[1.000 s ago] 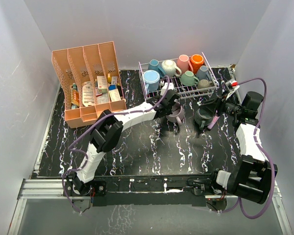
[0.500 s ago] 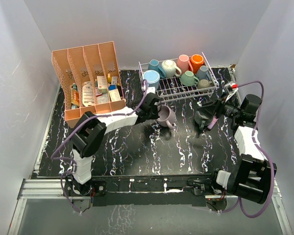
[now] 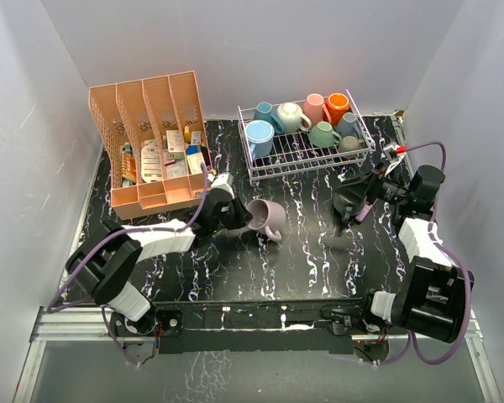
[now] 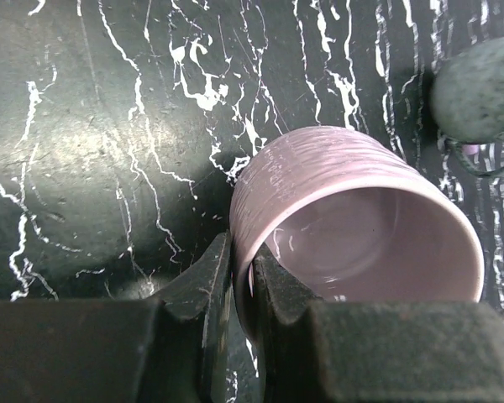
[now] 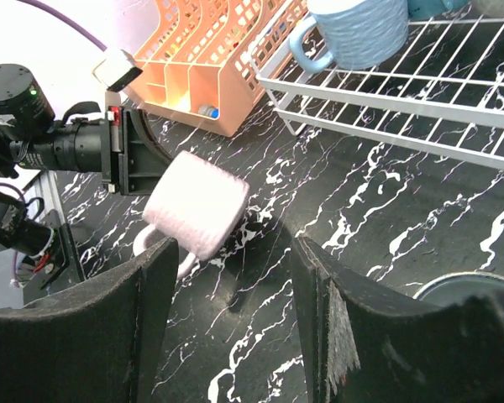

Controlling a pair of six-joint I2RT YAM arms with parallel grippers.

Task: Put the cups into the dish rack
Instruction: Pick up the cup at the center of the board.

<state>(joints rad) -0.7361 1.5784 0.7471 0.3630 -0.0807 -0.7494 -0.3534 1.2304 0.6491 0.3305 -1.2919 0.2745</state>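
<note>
The left gripper (image 4: pixel 242 252) is pinching the rim of the lilac mug (image 3: pixel 267 218), 1 finger inside the mouth and 1 outside. The mug is tipped on its side with its handle pointing down over the black marbled table (image 3: pixel 319 252), in front of the left end of the dish rack (image 3: pixel 307 155), which holds several mugs. The right gripper (image 5: pixel 235 252) has its 2 fingers spread with nothing between them, just beside the dark grey mug (image 3: pixel 350 201).

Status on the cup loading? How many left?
Done: about eight cups sit in the dish rack. In hand: left gripper pinches the lilac mug by its rim, outside the rack. Left: that mug and the dark grey mug on the table beside the open right gripper.
</note>
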